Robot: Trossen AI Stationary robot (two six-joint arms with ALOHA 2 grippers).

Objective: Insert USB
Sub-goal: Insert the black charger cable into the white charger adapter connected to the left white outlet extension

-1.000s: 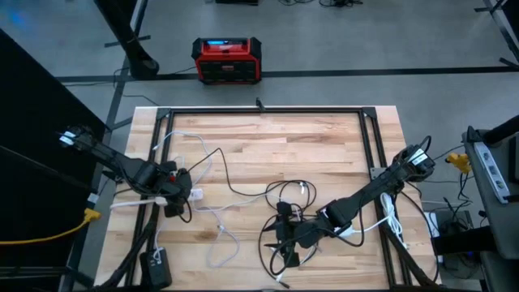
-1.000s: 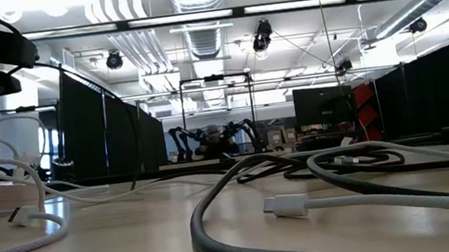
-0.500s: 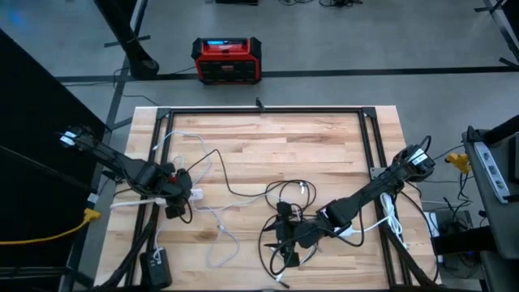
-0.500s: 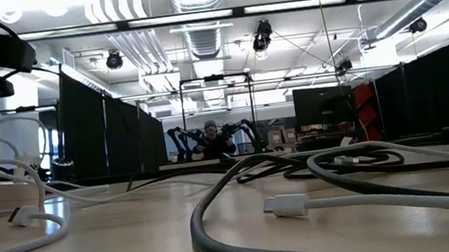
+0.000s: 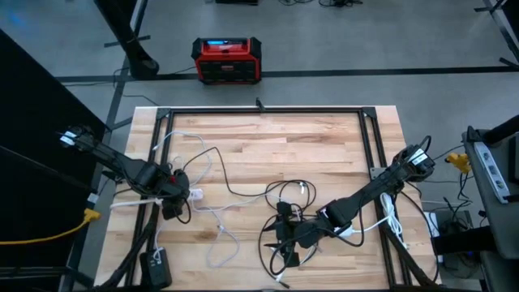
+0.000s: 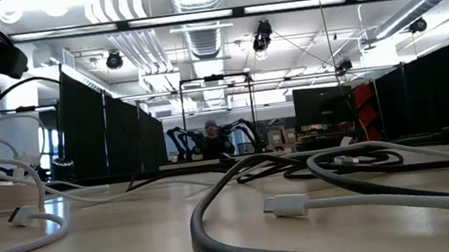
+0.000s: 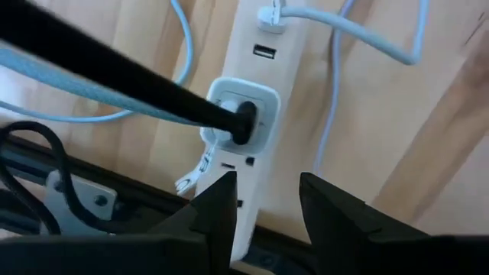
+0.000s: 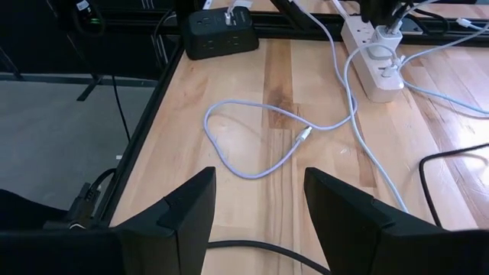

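Note:
A white power strip [image 7: 248, 114] lies at the table's left edge [image 5: 130, 203], with a black plug in its socket, a free USB port [image 7: 263, 52] and a white cable plugged in at its far end. My left gripper [image 7: 267, 206] hovers open just above the strip [image 5: 172, 197]. A loose white USB cable [image 8: 260, 145] lies slack on the wood, its connector [image 8: 304, 135] resting flat. My right gripper [image 8: 260, 198] stays open, low over the near middle of the table [image 5: 285, 234], among black cables, holding nothing.
A tangle of black cables [image 5: 284, 211] lies around my right gripper. A black power strip [image 8: 221, 30] sits at the near-left corner [image 5: 154, 268]. In the low view a thick dark cable [image 6: 219, 228] and a white connector [image 6: 286, 206] lie close. Bare wood toward the far edge [image 5: 268, 138].
My left gripper has shifted a little above the power strip, as the low view shows. Its fingers have opened part way. The cables and my right arm have kept still.

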